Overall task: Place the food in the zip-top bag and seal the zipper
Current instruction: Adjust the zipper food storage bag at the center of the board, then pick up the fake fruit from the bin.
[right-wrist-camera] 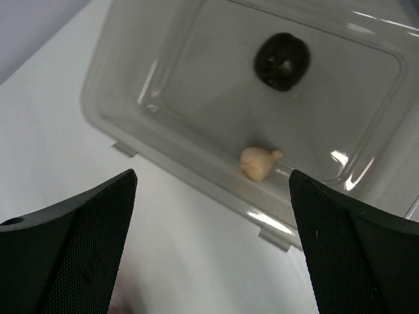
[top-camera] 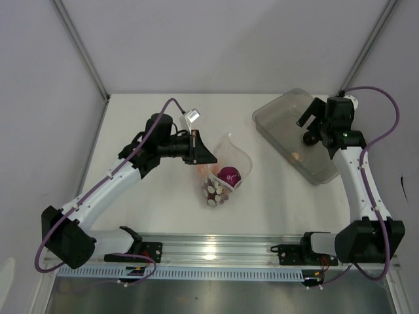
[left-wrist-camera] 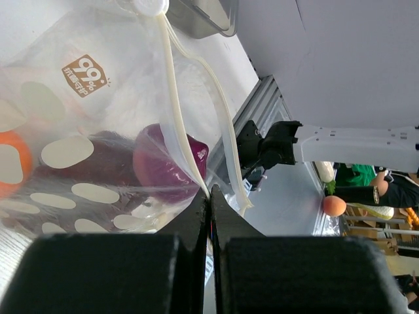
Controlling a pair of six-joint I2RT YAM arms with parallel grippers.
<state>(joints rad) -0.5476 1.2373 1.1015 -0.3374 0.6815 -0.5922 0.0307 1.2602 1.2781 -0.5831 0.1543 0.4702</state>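
The clear zip-top bag (top-camera: 226, 163) lies mid-table with pale dots printed on it. My left gripper (top-camera: 204, 154) is shut on its zipper strip (left-wrist-camera: 171, 98) at the mouth edge (left-wrist-camera: 210, 195). Inside the bag are the purple-red onion-like ball (top-camera: 229, 174) (left-wrist-camera: 167, 160), the dark red grapes (left-wrist-camera: 98, 160) and the orange ball (left-wrist-camera: 10, 163). My right gripper (top-camera: 313, 127) (right-wrist-camera: 211, 180) is open and empty above the clear bin. The dark plum-like ball (right-wrist-camera: 281, 60) (top-camera: 308, 139) lies in the bin.
The rigid clear bin (top-camera: 278, 114) (right-wrist-camera: 131, 124) stands at the back right. It also holds a small pale garlic-like piece (right-wrist-camera: 258, 162). A metal rail (top-camera: 216, 248) runs along the table's near edge. Grey walls close the back and sides.
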